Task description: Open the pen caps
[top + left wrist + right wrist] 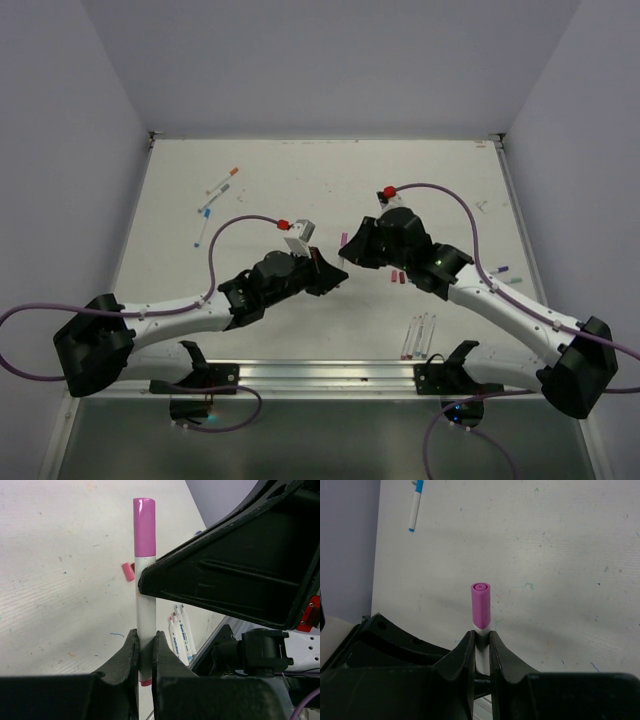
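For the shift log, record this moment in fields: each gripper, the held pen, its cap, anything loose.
left gripper: shut on pink pen, low on the barrel
right gripper: shut on the same pen, just under its cap
pink cap: still on
loose cap: reddish, lying on table
other pens: row near right arm's base

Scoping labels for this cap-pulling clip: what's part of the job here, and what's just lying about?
Job: held pen; its magenta cap; left gripper and right gripper, both clamped on it.
Lying about: pens at far left; loose pink cap; three near-edge pens, seemingly uncapped; purple cable.
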Motion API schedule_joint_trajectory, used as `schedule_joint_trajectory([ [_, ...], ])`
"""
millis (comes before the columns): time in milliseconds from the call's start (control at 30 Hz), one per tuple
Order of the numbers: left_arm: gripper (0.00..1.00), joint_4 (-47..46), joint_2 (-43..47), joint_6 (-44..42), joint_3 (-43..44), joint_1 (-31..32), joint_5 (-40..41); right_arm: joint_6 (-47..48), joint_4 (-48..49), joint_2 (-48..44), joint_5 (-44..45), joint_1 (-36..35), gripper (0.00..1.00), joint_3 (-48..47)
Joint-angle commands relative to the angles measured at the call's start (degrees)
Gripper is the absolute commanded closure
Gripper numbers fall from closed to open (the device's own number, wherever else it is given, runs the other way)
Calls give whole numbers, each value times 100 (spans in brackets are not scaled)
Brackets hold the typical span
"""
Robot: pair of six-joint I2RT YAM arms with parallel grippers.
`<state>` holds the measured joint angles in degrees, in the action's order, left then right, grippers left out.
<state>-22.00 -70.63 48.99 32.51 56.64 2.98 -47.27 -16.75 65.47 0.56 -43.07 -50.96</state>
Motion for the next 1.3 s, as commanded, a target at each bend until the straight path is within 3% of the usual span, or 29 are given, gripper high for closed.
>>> schedule_joint_trajectory([
  [0,100,-340,40,5,72,14,-263,24,85,62,190,-52,84,-290],
  [400,100,-358,409,146,-342,14,-394,358,-179,642,454,-44,72,-1030],
  [633,100,-314,568,146,-404,14,-386,376,-100,800,428,-35,71,-1092],
  [733,100,-279,603,146,-404,13,-369,358,-21,827,331,-35,78,-1065],
  [767,100,-287,612,146,-404,22,-377,350,14,818,314,-35,93,-1039],
  [800,100,-279,629,146,-386,14,-404,350,66,766,305,-26,100,-961],
  [933,100,-498,673,23,-386,14,-789,446,268,555,253,44,100,-714],
  [1033,100,-1287,665,40,-630,-83,-1675,490,793,327,-615,447,100,-363],
  [1200,100,-3904,314,1039,-1387,-583,-3380,253,2182,71,-2785,1606,100,507],
  [1267,100,-4843,112,1296,-1572,-654,-3637,95,2439,88,-3069,1810,100,683],
])
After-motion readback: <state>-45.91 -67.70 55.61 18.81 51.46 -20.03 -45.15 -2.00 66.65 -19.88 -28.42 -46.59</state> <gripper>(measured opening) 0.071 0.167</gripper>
